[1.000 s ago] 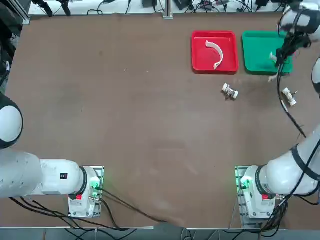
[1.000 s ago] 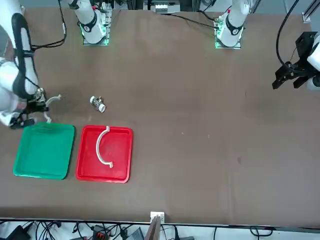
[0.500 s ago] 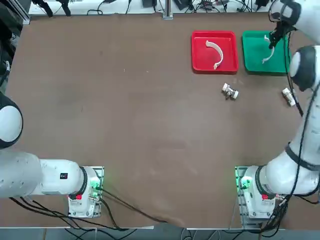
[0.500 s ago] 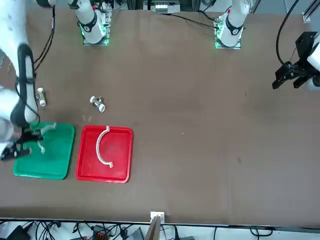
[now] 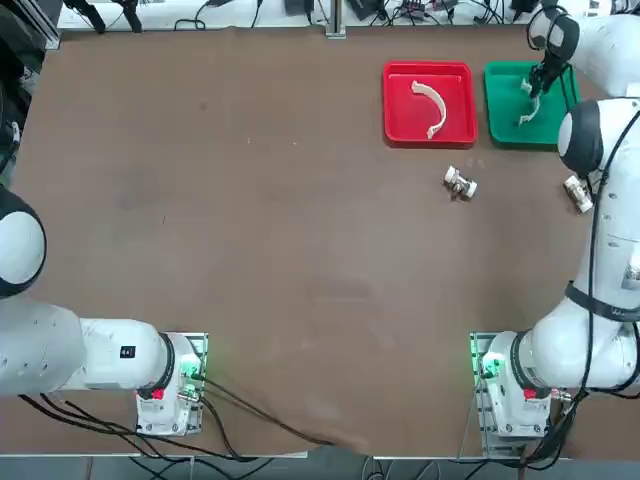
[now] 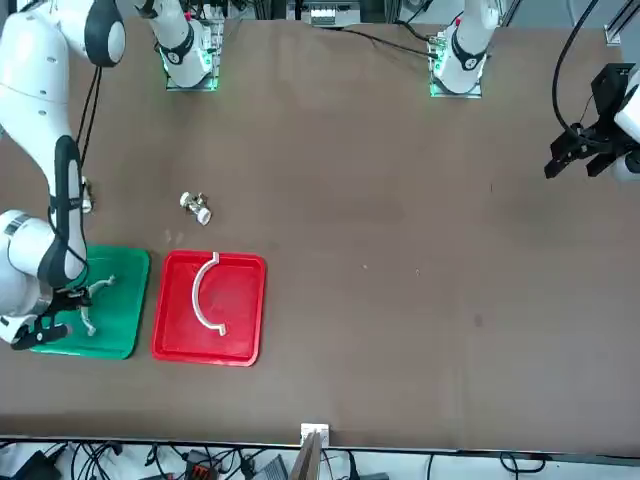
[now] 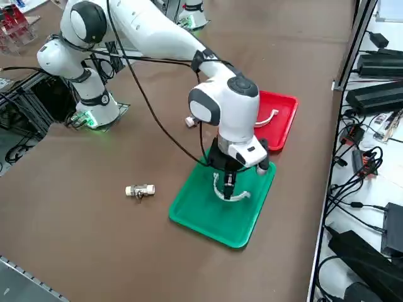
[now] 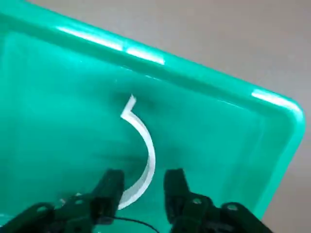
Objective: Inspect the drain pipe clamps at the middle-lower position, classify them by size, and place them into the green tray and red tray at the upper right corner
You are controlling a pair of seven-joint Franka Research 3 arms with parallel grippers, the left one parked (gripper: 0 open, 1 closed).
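Observation:
My right gripper (image 8: 143, 182) is down inside the green tray (image 5: 505, 125), at the table's far right corner. Its fingers stand a little apart, open. The smaller drain pipe clamp (image 8: 147, 145), a thin white C, lies on the tray floor and runs between the fingers, touching neither as far as I can see. The same small clamp (image 7: 232, 196) curls around the fingertips in the right side view. The larger white clamp (image 5: 432, 105) lies in the red tray (image 5: 400, 128), just left of the green one.
Two stubby metal fittings lie on the brown table: one fitting (image 5: 460, 183) sits below the red tray, the other fitting (image 5: 578, 192) near the right edge below the green tray. Cables and equipment (image 7: 371, 94) sit just past the far edge.
The right gripper carried the small clamp from beside the green tray's near edge to over the tray, then sank into it. The clamp now rests on the tray floor.

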